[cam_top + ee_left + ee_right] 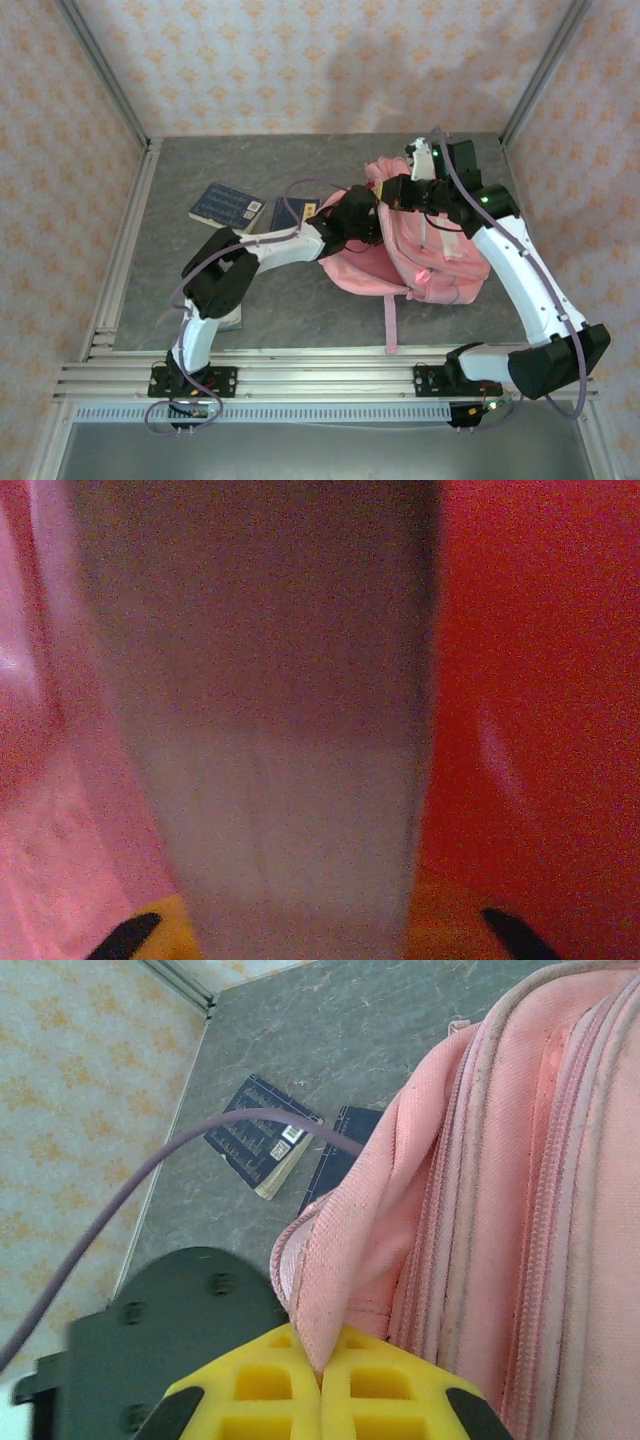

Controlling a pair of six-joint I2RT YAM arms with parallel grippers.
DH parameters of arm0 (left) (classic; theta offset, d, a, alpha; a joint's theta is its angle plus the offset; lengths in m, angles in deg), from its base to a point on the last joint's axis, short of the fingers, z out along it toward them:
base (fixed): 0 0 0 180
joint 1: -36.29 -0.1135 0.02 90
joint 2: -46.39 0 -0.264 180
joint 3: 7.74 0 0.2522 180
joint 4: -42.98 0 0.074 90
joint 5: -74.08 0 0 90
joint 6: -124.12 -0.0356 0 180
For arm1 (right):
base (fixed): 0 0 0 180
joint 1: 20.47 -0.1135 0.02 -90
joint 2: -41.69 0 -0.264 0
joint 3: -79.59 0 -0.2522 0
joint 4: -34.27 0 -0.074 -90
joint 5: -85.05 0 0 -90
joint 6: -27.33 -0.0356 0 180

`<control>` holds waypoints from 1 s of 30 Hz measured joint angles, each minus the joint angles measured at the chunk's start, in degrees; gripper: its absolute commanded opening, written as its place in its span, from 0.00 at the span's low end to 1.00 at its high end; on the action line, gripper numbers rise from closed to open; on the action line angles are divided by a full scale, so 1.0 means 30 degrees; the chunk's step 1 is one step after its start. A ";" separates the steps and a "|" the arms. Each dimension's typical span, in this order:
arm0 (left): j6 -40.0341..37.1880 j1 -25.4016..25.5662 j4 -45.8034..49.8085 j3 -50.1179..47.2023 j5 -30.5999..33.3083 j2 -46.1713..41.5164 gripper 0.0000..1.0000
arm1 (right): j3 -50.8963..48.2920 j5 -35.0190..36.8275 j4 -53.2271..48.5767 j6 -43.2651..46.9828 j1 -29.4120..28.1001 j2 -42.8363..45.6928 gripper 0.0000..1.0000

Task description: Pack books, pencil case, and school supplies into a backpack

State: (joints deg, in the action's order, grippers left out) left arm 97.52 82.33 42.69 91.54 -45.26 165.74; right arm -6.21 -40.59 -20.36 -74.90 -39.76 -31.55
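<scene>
Right fingers are pressed together, pinching a fold of the soft woven pink fabric backpack. Left fingers are buried inside it, slightly open.

Woven matt pink cloth on the backpack; mottled matt grey table; smooth matt yellow plastic on the right hand.

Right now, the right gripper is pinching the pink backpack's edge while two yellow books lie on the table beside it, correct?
Not quite: the books are dark navy, not yellow, as the right wrist view shows. The right gripper does pinch the pink backpack at its edge, with them on the table beside it.
</scene>
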 measured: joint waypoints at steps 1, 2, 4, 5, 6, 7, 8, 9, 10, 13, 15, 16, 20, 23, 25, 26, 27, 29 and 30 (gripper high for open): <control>-0.0036 0.0000 0.0211 0.0306 -0.0073 0.0393 0.55 | -0.0109 0.0015 0.0095 0.0007 0.0000 0.0000 0.00; -0.0211 -0.0007 0.0393 0.0561 -0.0160 0.0729 0.61 | -0.0175 0.0022 0.0124 0.0007 0.0022 0.0000 0.00; -0.0605 -0.0007 0.1027 0.0765 -0.0277 0.0969 0.69 | -0.0277 0.0029 0.0219 0.0029 0.0073 0.0000 0.00; -0.0903 0.0000 0.1472 0.0809 -0.0321 0.0954 0.72 | -0.0306 0.0051 0.0233 0.0087 0.0073 0.0000 0.00; -0.1195 0.0029 0.1807 0.0867 -0.0379 0.0896 0.73 | -0.0321 0.0087 0.0240 0.0124 0.0073 0.0000 0.00; -0.1668 0.0029 0.2288 0.0882 -0.0415 0.0758 0.74 | -0.0321 0.0124 0.0248 0.0182 0.0073 0.0007 0.00; -0.2084 0.0029 0.2871 0.0882 -0.0408 0.0546 0.76 | -0.0335 0.0219 0.0291 0.0240 0.0073 0.0007 0.00; -0.2477 0.0029 0.3468 0.0874 -0.0364 0.0284 0.76 | -0.0364 0.0313 0.0372 0.0299 0.0073 0.0015 0.00; -0.2863 0.0029 0.4029 0.0823 -0.0284 -0.0058 0.77 | -0.0430 0.0423 0.0488 0.0379 0.0073 0.0051 0.00; -0.3701 0.0000 0.5544 0.0444 0.0022 -0.1450 0.79 | -0.0576 0.0692 0.0780 0.0517 0.0066 0.0182 0.00; -0.4102 -0.0102 0.6193 0.0015 0.0299 -0.2637 0.79 | -0.0685 0.0925 0.0780 0.0590 0.0036 0.0255 0.00; -0.4255 -0.0160 0.6426 -0.0240 0.0444 -0.3330 0.79 | -0.0750 0.1056 0.0787 0.0605 0.0022 0.0255 0.00; -0.4699 -0.0685 0.7082 -0.1392 0.0903 -0.5421 0.78 | -0.0860 0.1479 0.0925 0.0619 -0.0051 0.0255 0.00; -0.5217 -0.1260 0.7759 -0.2186 0.1158 -0.6550 0.77 | -0.1173 0.1923 0.0933 0.0685 -0.0102 0.0270 0.00; -0.5683 -0.1676 0.8408 -0.2681 0.1472 -0.7621 0.77 | -0.1464 0.2361 0.0940 0.0801 -0.0087 0.0262 0.00; -0.5843 -0.1843 0.8641 -0.2820 0.1588 -0.8094 0.76 | -0.1566 0.2543 0.0947 0.0831 -0.0095 0.0226 0.00; -0.6076 -0.2033 0.8954 -0.2929 0.1821 -0.8728 0.76 | -0.1647 0.2688 0.0984 0.0882 -0.0102 0.0182 0.00; -0.6601 -0.2288 0.9602 -0.2958 0.2368 -0.9938 0.76 | -0.1778 0.3038 0.1144 0.0947 -0.0109 0.0080 0.00; -0.6841 -0.2397 0.9850 -0.2958 0.2674 -1.0528 0.76 | -0.1851 0.3220 0.1260 0.0954 -0.0109 0.0007 0.00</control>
State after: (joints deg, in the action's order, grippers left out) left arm 76.99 75.14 72.25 82.66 -37.24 134.15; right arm -11.76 -30.93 -16.58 -72.04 -40.09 -31.52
